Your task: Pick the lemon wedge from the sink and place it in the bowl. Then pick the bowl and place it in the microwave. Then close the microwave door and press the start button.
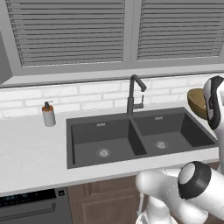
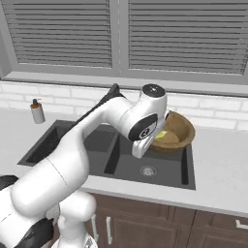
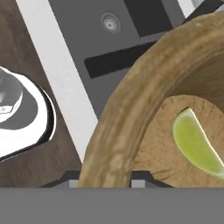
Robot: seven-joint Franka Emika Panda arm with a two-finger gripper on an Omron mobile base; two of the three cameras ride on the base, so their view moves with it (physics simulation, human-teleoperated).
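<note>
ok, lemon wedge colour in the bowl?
Pale yellow-green, with a lighter rim. The lemon wedge lies inside the bowl; the hand view shows it best.

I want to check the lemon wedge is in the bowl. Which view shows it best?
The hand view: the lemon wedge lies large and clear inside the bowl. The right base view shows a small yellow sliver beside the arm; the left base view shows only the bowl's edge.

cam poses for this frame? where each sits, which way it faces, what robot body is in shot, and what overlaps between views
Left base view: behind-left of the arm, facing the sink and faucet; arm rises lower right.
Right base view: behind-right, same sink; arm from lower left, carrying the bowl.
Hand view: on the hand, looking along the gripper clamped on the bowl's rim, lemon wedge inside.
Shared: sink, bowl.
</note>
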